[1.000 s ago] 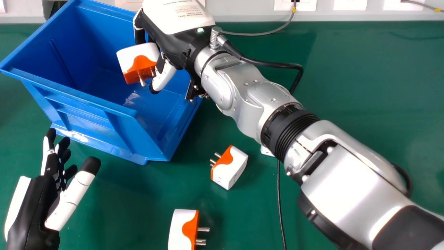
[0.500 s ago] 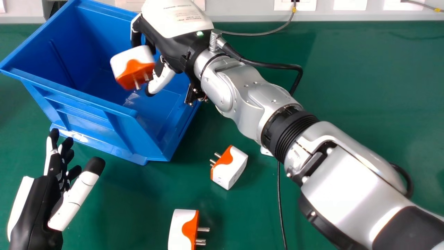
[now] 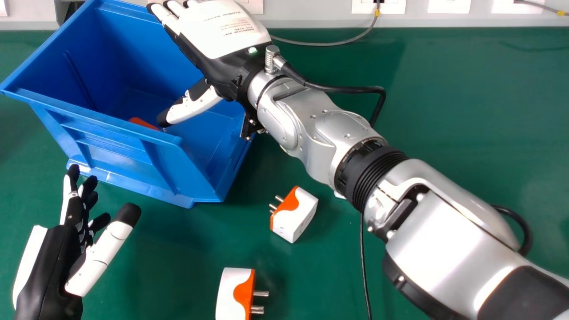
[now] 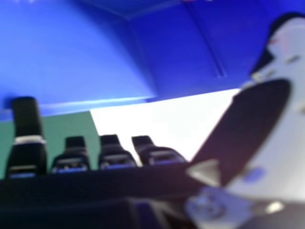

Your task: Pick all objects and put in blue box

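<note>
You're prob. finishing a drop: your R hand (image 3: 218,38) is over the blue box (image 3: 118,142), fingers straight, thumb apart, nothing held, w/ the orange part of a plug (image 3: 143,123) inside by the near wall. Your L hand (image 3: 55,262) is at the table's left, fingers loosely out, thumb apart. Next, lift the R hand clear of the rim, then go for the middle plug (image 3: 294,214) or the front plug (image 3: 234,293). Head view gives you both on the green table (image 3: 444,111); R hand view, the box walls close up plus a white patch (image 4: 157,121) past the edge.
</note>
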Available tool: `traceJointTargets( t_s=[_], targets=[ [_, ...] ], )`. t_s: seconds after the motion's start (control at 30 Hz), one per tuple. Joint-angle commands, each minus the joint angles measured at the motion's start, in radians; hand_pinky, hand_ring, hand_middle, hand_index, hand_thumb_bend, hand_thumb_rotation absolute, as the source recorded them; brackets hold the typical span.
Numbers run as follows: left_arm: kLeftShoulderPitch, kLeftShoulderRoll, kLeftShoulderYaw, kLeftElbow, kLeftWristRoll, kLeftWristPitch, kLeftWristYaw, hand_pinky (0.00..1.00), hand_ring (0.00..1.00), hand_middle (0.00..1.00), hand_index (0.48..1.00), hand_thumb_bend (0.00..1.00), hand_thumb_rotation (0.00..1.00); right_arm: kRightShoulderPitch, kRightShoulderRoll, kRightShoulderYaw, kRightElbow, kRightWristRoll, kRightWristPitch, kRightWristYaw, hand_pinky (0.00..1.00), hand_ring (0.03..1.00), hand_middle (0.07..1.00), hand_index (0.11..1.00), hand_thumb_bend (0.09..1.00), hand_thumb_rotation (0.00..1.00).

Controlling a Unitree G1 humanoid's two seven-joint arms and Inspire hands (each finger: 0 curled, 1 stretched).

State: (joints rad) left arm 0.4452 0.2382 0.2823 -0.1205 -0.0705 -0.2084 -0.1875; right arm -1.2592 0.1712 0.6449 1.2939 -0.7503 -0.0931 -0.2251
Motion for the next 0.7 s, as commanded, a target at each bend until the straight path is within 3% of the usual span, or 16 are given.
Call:
traceJointTargets(
  t_s=[0.0,0.2,0.4,0.67],
  targets=[
    [-0.006,-0.001,0.002,-0.010,0.003,-0.017,0.007,0.91,1.00,1.00,1.000,0.93,0.74,0.001,0.021,0.006,-0.005,-0.008,0.010,-0.026,0.93,0.996,0.997,0.997,0.623,0.63],
    [-0.008,-0.002,-0.001,-0.020,0.015,-0.013,0.014,0.91,1.00,1.00,1.000,0.92,0.74,0.000,0.018,0.013,-0.009,-0.007,0.015,-0.023,0.94,0.999,1.000,1.000,0.616,0.65],
    [-0.021,0.004,-0.002,0.000,0.028,-0.030,0.017,0.91,1.00,1.00,1.000,0.92,0.74,0.008,0.011,0.015,-0.016,-0.005,0.006,-0.043,0.95,1.000,1.000,1.000,0.600,0.64],
    [-0.037,0.005,-0.008,0.008,0.044,-0.015,0.025,0.91,1.00,1.00,1.000,0.91,0.75,0.019,-0.007,-0.006,-0.055,0.014,-0.010,-0.061,0.95,1.000,1.000,1.000,0.576,0.60]
  ],
)
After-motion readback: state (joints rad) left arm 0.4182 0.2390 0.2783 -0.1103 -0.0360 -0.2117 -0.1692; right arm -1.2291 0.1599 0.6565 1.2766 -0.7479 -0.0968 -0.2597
